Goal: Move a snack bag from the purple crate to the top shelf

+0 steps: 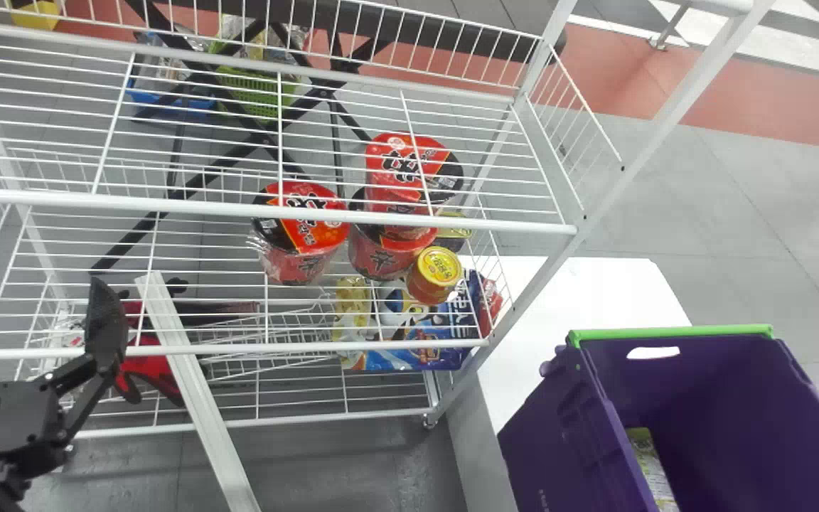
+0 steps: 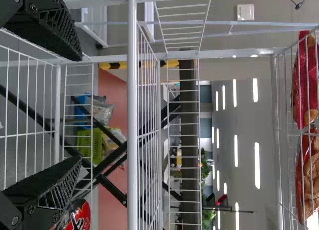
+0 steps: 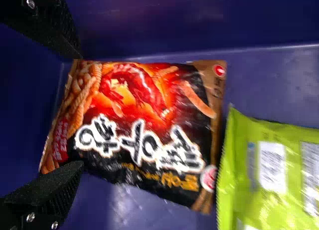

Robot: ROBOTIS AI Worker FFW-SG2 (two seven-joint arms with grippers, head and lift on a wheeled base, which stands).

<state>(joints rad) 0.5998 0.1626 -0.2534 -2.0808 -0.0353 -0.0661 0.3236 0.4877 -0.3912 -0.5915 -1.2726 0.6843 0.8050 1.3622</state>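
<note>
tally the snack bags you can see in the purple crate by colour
black and red bag: 1
lime green bag: 1
total in sight in the purple crate: 2

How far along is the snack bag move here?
Apparently done: the right end effector is down in the purple crate, fingers open about the red-and-black snack bag. In hand: nothing; the bag lies on the crate's floor. Remaining: grip it, lift it out, and set it on what looks like the top shelf.
</note>
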